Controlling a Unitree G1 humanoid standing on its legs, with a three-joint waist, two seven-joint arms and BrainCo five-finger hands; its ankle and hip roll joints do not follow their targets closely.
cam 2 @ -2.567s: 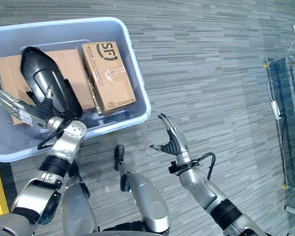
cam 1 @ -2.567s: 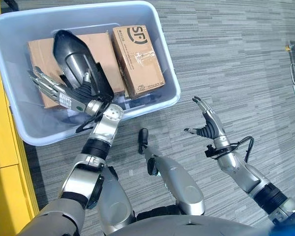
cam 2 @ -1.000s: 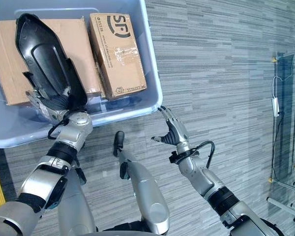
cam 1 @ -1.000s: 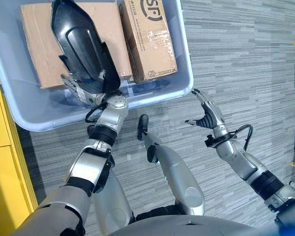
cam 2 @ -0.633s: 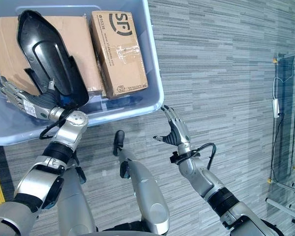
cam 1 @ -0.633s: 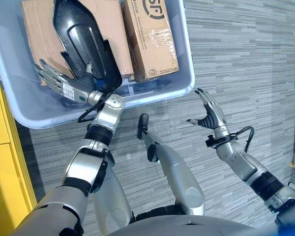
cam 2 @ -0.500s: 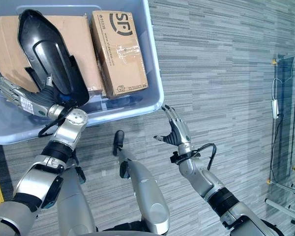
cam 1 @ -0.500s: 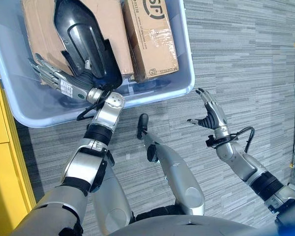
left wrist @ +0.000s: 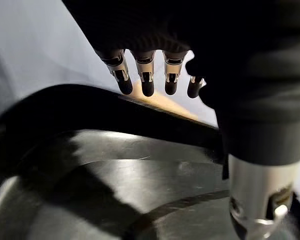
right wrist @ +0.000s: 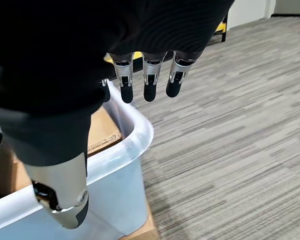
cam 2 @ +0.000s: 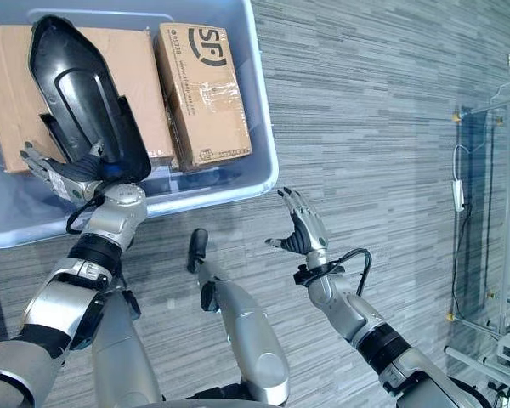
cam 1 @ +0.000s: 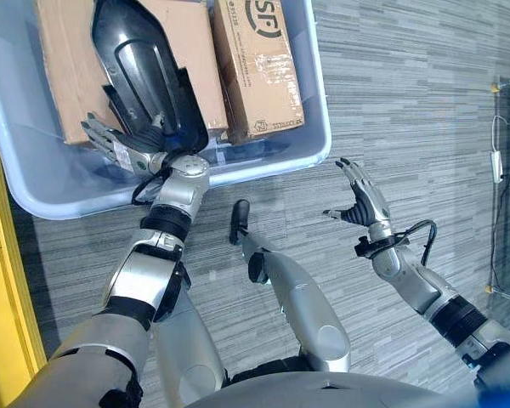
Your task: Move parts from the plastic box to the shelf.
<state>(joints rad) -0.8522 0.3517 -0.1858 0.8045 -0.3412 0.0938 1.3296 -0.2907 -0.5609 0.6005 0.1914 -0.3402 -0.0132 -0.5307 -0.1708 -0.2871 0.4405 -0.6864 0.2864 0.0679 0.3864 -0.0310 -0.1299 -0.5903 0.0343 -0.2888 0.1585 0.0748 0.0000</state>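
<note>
- Down on brown cardboard on the grey striped carpet floor (cam 1: 425, 102), the left eye view shows a pale blue translucent plastic box (cam 1: 316, 102) holding a wide flat brown cardboard box (cam 1: 64, 59), a narrower taped brown cardboard box (cam 1: 263, 64) on its right, and a glossy black moulded plastic shell part (cam 1: 140, 72) lying slantwise over the wide one.
- Same view: the left arm reaches up from the lower left over the box's near wall, and the left hand (cam 1: 123, 151) lies inside the box at the near end of the black part, fingers straight and spread toward the box's left wall, closed round nothing.
- Right eye view: the left hand (cam 2: 64, 180) sits just beside and partly over the lower edge of the black part (cam 2: 81, 85); whether it touches cannot be told. The right arm comes in from the lower right, forearm raised, and the right hand (cam 2: 302, 234) is held over the carpet just outside the box's (cam 2: 268, 161) near right corner, palm turned left, fingers relaxed, thumb apart, empty.
- Left wrist view: the fingers (left wrist: 147, 80) point straight out above the dark curved rim of the black part (left wrist: 110, 165), thumb apart beside it.
- Right wrist view: straight fingers (right wrist: 149, 82) hang over the rounded rim of the plastic box (right wrist: 135, 132), with cardboard (right wrist: 102, 130) inside it.
</note>
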